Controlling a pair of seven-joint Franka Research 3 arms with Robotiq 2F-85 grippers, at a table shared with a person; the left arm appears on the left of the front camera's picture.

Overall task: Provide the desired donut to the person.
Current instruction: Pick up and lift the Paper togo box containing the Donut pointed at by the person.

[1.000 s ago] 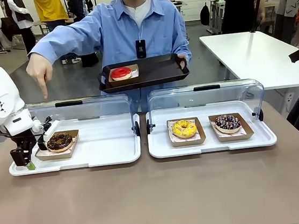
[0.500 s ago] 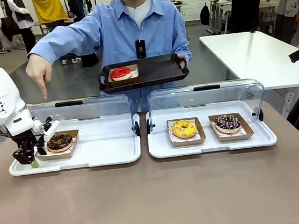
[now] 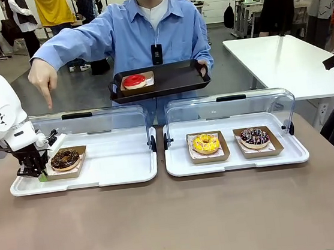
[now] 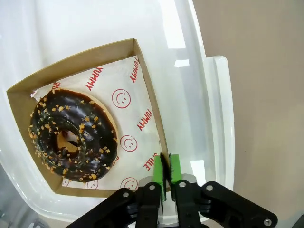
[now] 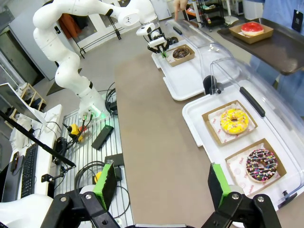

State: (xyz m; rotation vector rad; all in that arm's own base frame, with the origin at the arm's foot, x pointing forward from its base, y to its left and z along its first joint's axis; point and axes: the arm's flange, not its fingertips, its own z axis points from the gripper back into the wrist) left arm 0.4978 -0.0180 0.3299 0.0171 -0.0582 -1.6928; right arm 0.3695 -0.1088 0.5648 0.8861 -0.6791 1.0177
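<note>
The person (image 3: pixel 156 29) in a light-blue shirt points a finger (image 3: pixel 47 99) down at the left white case (image 3: pixel 118 170). In that case a chocolate donut (image 3: pixel 65 159) with nut bits lies in a brown cardboard tray (image 4: pixel 148 90). My left gripper (image 3: pixel 36 170) is at that tray's left corner. The left wrist view shows its green pads (image 4: pixel 158 172) shut on the tray's thin wall. The person's other hand holds a black serving tray (image 3: pixel 174 79) carrying a red-glazed donut (image 3: pixel 134 81). High over the table's right end, my right gripper (image 5: pixel 161 185) is open and holds nothing.
The right white case (image 3: pixel 237 159) holds a yellow donut (image 3: pixel 206 143) and a dark sprinkled donut (image 3: pixel 254 136), each in a cardboard tray. Both clear lids (image 3: pixel 231 108) stand raised at the back. The brown tabletop (image 3: pixel 178 220) in front is bare. A white table (image 3: pixel 287 63) stands at the far right.
My left gripper went from open to shut on the cardboard tray's wall and edged down toward the tray. The person's pointing hand and serving tray stayed put.
</note>
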